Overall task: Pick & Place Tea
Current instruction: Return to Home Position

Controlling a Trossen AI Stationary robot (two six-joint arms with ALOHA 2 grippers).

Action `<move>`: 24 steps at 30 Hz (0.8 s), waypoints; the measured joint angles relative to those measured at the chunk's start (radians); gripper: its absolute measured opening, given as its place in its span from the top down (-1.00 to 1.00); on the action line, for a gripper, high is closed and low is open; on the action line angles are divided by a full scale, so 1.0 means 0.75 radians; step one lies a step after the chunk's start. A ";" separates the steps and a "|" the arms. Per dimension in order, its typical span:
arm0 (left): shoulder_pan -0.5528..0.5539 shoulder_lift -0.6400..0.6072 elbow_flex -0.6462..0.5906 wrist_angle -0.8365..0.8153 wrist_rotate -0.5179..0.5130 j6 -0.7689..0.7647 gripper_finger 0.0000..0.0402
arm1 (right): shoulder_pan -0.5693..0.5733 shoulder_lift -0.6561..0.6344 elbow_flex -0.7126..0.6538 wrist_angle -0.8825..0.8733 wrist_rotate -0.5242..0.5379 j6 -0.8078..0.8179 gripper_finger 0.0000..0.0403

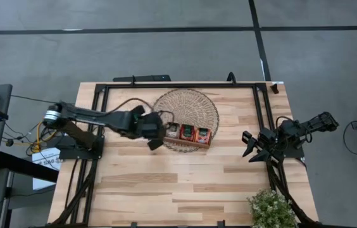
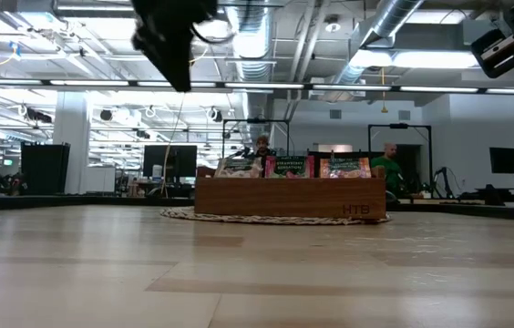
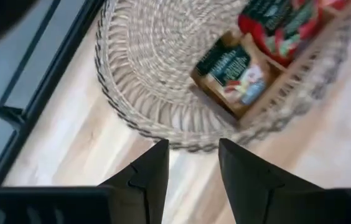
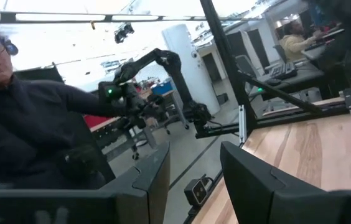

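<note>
Three compartments of the wooden tray (image 2: 289,199) hold the tea sachets (image 2: 290,167), standing upright: pale ones with dark green at the tray's left end, red ones in the middle and right. The tray sits on a round woven mat (image 1: 188,104) on the table (image 1: 166,183). The left gripper (image 3: 192,144) hangs raised just beside the tray's left end, fingers apart and empty. The right gripper (image 4: 195,148) waits well apart from the tray's right end, at the table's edge, fingers likewise spread with nothing between them.
</note>
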 joint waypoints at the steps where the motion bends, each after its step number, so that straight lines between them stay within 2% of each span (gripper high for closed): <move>1: -0.011 -0.026 -0.014 0.002 0.000 -0.015 0.34 | -0.003 0.000 0.000 -0.001 0.002 0.001 0.33; 7: -0.088 -0.213 -0.178 0.002 0.028 -0.126 0.34 | -0.028 0.001 0.000 0.000 0.050 0.146 0.33; 11: -0.145 -0.397 -0.373 0.113 0.052 -0.311 0.34 | -0.054 -0.001 -0.001 -0.020 0.036 0.040 0.33; 14: -0.198 -0.554 -0.558 0.320 0.051 -0.378 0.34 | -0.085 -0.002 0.002 -0.029 0.023 -0.063 0.33; 19: -0.233 -0.807 -0.888 0.754 0.049 -0.338 0.34 | -0.158 -0.002 0.007 -0.024 -0.107 -0.180 0.33; 24: -0.233 -1.008 -1.154 1.072 0.053 -0.266 0.34 | -0.219 0.003 0.007 -0.032 -0.052 -0.196 0.33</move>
